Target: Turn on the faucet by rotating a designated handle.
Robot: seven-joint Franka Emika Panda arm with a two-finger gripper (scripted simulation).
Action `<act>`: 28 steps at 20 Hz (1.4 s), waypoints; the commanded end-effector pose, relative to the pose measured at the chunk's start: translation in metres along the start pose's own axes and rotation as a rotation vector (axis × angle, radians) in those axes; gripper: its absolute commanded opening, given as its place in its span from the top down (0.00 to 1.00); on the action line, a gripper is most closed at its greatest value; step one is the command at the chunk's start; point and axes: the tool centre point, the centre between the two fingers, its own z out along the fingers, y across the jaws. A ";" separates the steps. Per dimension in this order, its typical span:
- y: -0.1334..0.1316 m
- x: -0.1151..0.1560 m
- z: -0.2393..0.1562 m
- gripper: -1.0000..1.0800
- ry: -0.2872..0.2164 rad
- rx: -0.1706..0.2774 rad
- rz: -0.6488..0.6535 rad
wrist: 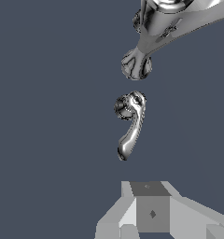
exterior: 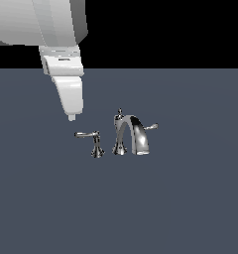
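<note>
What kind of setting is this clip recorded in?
A bare simulated test scene, not a real kitchen or bathroom: a chrome faucet with its separate lever handle stands on a flat grey floor against a black void, with the gripper above it.

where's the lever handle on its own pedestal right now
In the exterior view the handle stands just left of the arched spout, apart from it, with the gripper hovering above its free end.
</note>
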 end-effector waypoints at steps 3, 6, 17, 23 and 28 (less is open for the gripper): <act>-0.015 0.009 0.022 1.00 0.006 -0.003 0.078; -0.024 0.015 0.036 1.00 0.010 -0.006 0.125; -0.046 0.034 0.069 1.00 0.017 -0.011 0.246; -0.048 0.035 0.071 1.00 0.016 -0.011 0.256; -0.046 0.034 0.069 1.00 0.015 -0.010 0.249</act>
